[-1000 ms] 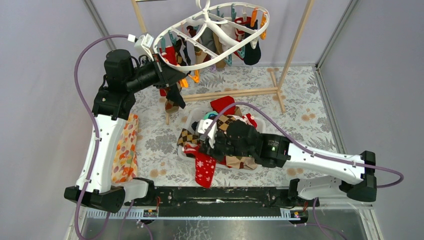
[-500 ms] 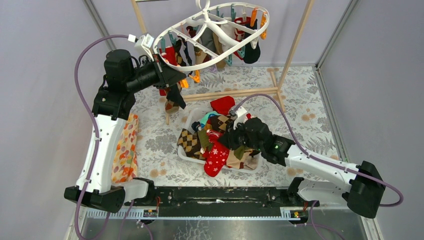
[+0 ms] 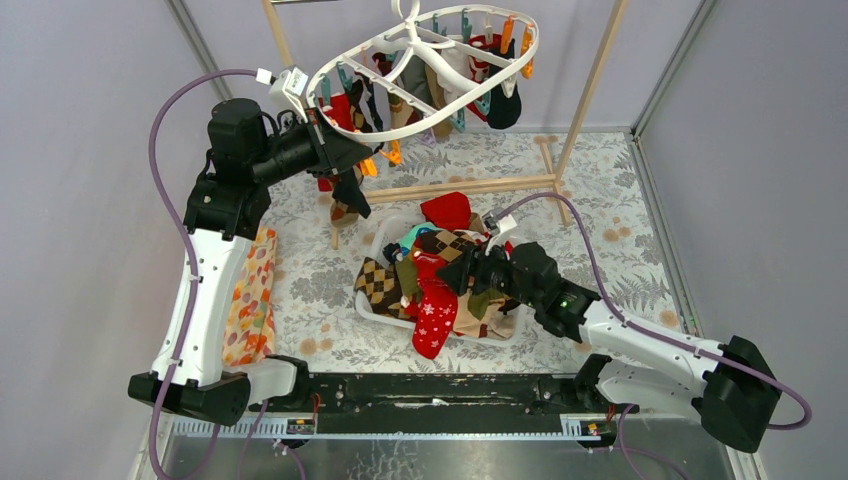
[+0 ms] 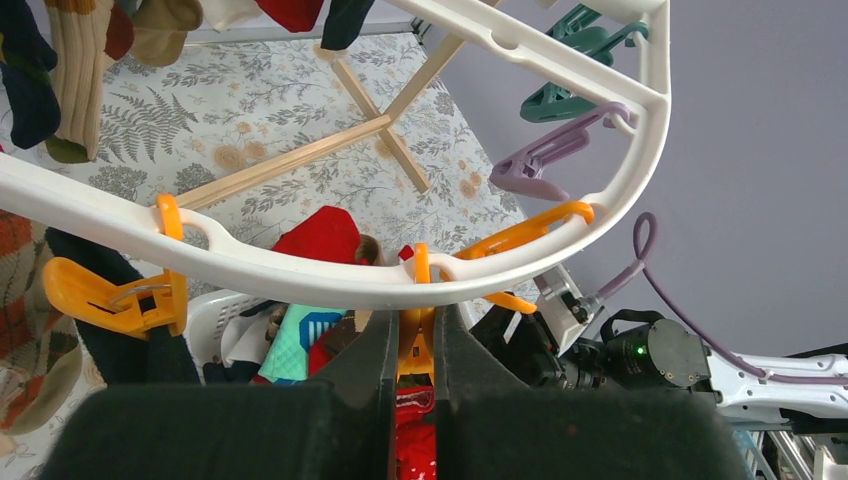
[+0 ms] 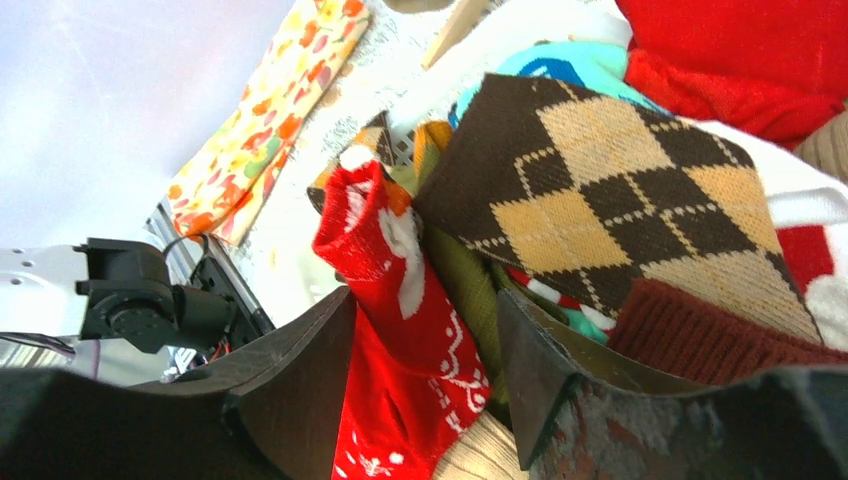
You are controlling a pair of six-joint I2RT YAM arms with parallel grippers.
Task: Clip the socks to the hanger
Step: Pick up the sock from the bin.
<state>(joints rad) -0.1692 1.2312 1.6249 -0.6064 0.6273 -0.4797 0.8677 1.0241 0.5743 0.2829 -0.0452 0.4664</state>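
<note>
The white oval hanger (image 3: 412, 35) hangs from the wooden frame, with several socks (image 3: 503, 105) clipped to it. My left gripper (image 4: 414, 320) reaches under the hanger's rim (image 4: 300, 275) and is shut on an orange clip (image 4: 415, 345). More socks (image 3: 440, 248) are piled in a white basket (image 4: 215, 312). My right gripper (image 5: 425, 300) hovers open at the pile's front. A red sock with white pattern (image 5: 400, 340) lies between its fingers and droops over the basket's near edge (image 3: 435, 315). A brown argyle sock (image 5: 590, 200) lies just beyond.
The light wooden pole frame (image 3: 470, 187) stands behind the basket, its foot bar across the floral table cover. An orange floral cloth (image 3: 250, 300) lies at the left beside the left arm. Grey walls close in on both sides.
My right gripper has opened around the red patterned sock, and its arm has moved lower and to the right. The left gripper stays shut on the orange clip.
</note>
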